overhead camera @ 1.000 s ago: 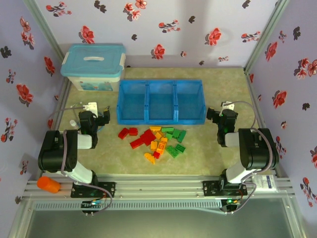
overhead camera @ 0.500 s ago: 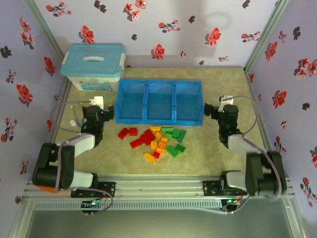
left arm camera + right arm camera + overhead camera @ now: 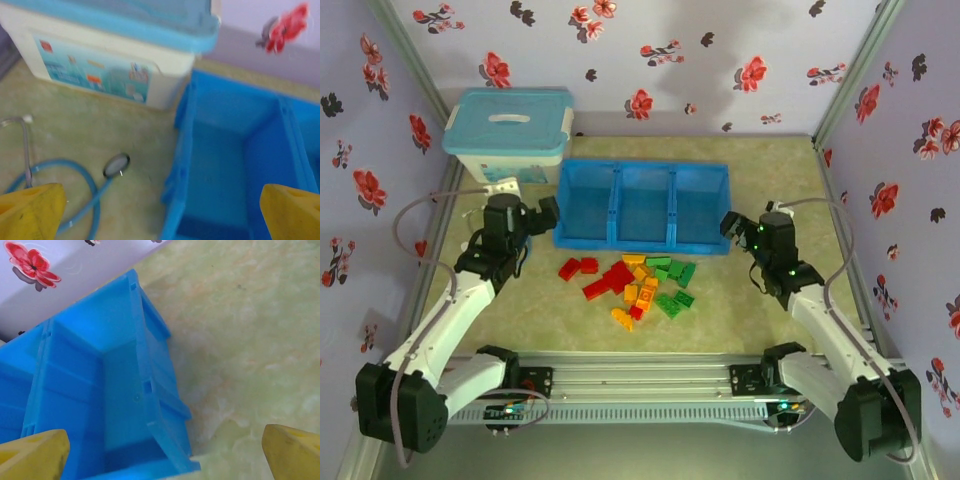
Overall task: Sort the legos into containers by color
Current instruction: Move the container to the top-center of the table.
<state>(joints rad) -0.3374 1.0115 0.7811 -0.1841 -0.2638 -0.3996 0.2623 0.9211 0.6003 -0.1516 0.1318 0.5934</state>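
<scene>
The legos lie in a loose heap on the table, just in front of the containers: red ones to the left, orange-yellow ones in the middle, green ones to the right. The containers are three joined compartments of a blue tray, with nothing in them. My left gripper hangs open at the tray's left end. In the left wrist view its yellow fingertips straddle the tray's left wall. My right gripper is open over the right end wall.
A pale-blue lidded storage box stands at the back left, close to the tray. A blue stethoscope loops on the table beside it. Flowered walls close in three sides. A metal rail runs along the near edge.
Both arms have unfolded and stretched forward, carrying the grippers up to the two ends of the tray. The legos and the tray have not moved.
</scene>
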